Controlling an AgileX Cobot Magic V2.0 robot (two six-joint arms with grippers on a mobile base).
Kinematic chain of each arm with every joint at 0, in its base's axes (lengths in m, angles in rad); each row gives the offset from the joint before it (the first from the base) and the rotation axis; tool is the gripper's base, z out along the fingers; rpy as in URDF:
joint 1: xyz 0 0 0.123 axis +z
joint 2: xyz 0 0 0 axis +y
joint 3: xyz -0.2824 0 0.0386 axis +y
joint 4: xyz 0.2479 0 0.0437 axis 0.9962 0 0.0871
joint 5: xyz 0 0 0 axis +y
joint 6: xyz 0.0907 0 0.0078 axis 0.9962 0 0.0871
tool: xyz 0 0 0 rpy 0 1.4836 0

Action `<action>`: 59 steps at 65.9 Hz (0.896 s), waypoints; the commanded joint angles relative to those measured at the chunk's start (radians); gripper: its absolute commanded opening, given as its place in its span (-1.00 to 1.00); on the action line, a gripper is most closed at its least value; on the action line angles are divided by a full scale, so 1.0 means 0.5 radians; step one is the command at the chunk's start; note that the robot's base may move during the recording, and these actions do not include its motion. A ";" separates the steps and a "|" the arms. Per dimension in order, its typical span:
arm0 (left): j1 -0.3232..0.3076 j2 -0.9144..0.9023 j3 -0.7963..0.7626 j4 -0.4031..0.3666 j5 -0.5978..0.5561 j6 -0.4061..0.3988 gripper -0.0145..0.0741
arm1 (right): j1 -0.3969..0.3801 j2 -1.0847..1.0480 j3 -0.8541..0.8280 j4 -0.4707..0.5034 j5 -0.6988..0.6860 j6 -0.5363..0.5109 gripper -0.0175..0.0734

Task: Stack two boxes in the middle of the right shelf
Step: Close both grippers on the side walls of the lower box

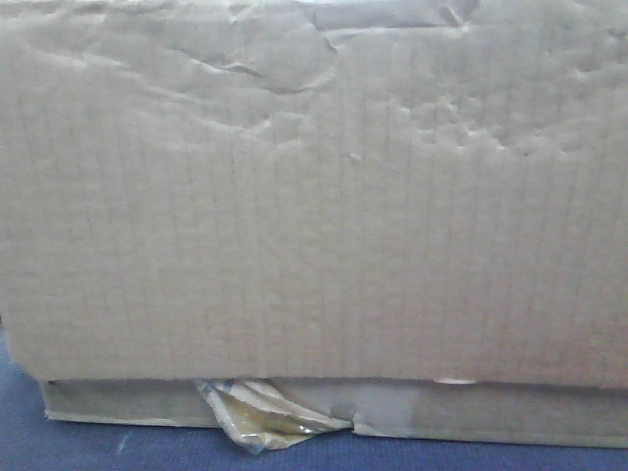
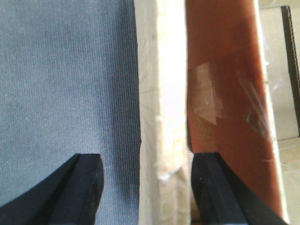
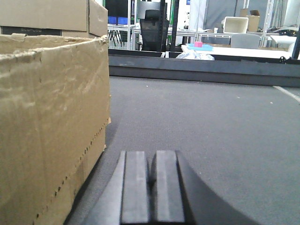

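1. Front view: tall box (image 1: 314, 196) fills the frame, sitting on the flat box (image 1: 510, 412) with its tape scrap (image 1: 270, 417), all on felt (image 1: 98, 451).
2. Left gripper (image 2: 146, 159) is spread wide, straddling a box wall (image 2: 159, 93).
3. Right gripper (image 3: 150, 159) is pinched together on nothing.

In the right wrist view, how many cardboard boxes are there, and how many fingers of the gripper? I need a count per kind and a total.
Cardboard boxes: 3 (near box, box behind, small box far in the background)
Fingers: 2
Total: 5
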 commanded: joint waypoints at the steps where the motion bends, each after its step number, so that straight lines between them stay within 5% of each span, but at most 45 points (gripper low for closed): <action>1: -0.008 -0.004 0.000 0.001 -0.029 -0.006 0.04 | -0.006 -0.006 0.000 -0.015 -0.112 -0.038 -0.97; 12: -0.008 -0.004 0.000 0.001 -0.029 -0.006 0.04 | -0.006 -0.006 -0.072 -0.015 -0.343 -0.018 -0.97; 26: -0.008 -0.004 0.000 0.001 -0.029 -0.006 0.04 | -0.006 0.228 -0.777 -0.015 0.821 0.179 -0.97; 38: -0.008 -0.004 0.000 0.002 -0.033 -0.006 0.04 | -0.006 0.755 -1.279 -0.015 1.491 0.179 -0.97; 45: -0.008 -0.004 0.000 0.002 -0.033 -0.006 0.04 | -0.006 1.053 -1.509 -0.015 1.685 0.166 -0.97; 59: -0.008 -0.004 0.000 0.002 -0.056 -0.006 0.04 | -0.006 1.405 -1.678 -0.015 1.652 0.190 -0.97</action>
